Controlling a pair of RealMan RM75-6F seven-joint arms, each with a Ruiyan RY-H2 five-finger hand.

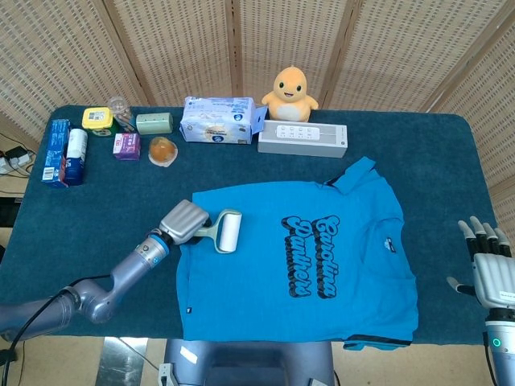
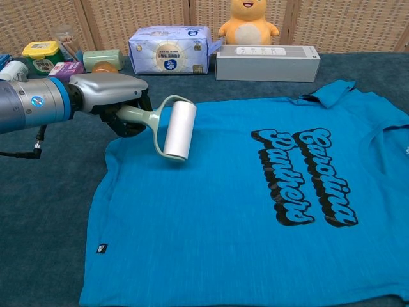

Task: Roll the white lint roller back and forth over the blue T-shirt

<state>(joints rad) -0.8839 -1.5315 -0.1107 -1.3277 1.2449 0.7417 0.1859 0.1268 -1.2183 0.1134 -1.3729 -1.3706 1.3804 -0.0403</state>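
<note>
Two hands show in the head view. The left hand [image 1: 184, 220], in the lower left of the frame, holds the green handle of the white lint roller [image 1: 228, 232]. The roller is just above the left side of the blue T-shirt [image 1: 322, 318], near its upper edge. In the chest view the left hand [image 2: 108, 93] grips the handle, and the white lint roller [image 2: 179, 130] is held tilted just above the blue T-shirt [image 2: 217, 243]. The right hand [image 1: 488, 269] is in the lower right corner, off the shirt, holding nothing, with its fingers straight and apart. A yellow chick toy [image 1: 290, 92] sits at the top of the dark blue table [image 1: 105, 209], behind a white box [image 1: 302, 139].
</note>
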